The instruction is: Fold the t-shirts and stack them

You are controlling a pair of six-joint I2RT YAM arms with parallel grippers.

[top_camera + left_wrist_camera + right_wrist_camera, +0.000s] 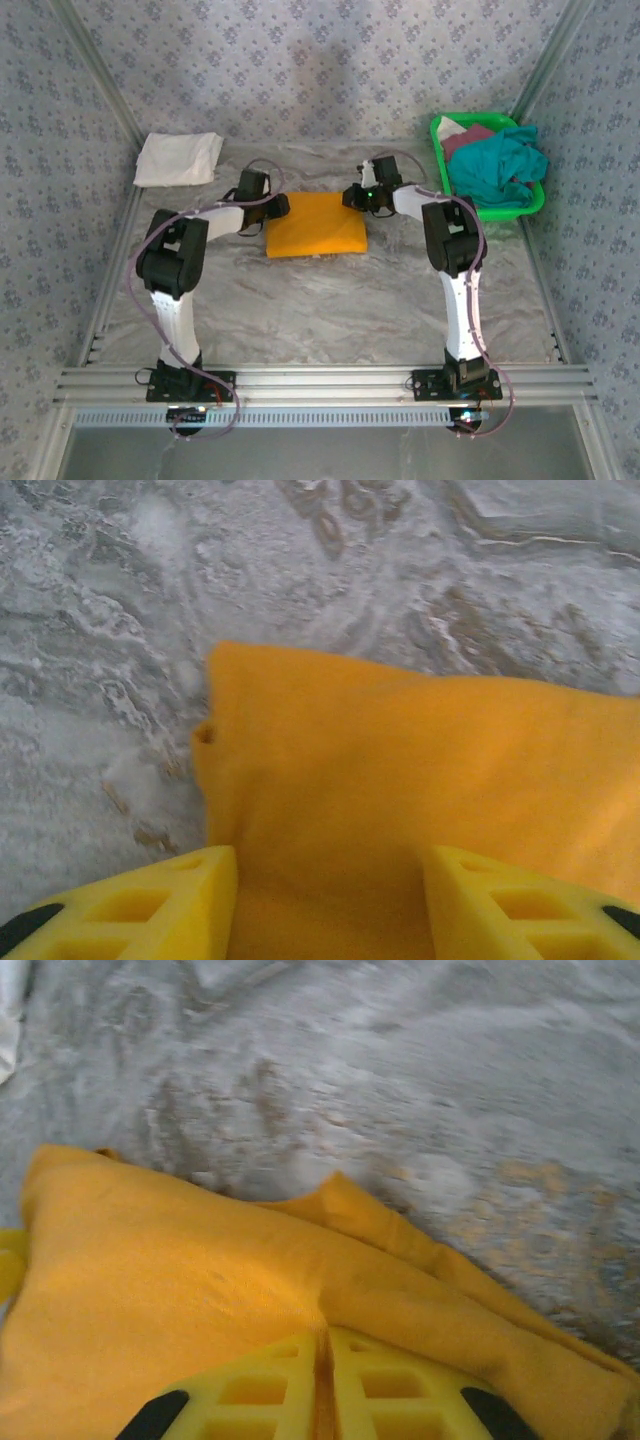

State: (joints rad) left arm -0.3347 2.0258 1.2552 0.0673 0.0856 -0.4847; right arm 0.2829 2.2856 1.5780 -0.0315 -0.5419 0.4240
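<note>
Folded mustard-orange t-shirt (314,224) lies flat on surface (300,300). Left end effector (328,868) at its left edge, fingers partly open. Right end effector (322,1345) at its right edge, fingers closed together.

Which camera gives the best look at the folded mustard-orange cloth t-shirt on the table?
Top external: the folded mustard-orange cloth t-shirt shows nearly whole there, as a rough rectangle. The left wrist view catches one corner and edge up close; the right wrist view catches a layered edge, slightly blurred.
</note>
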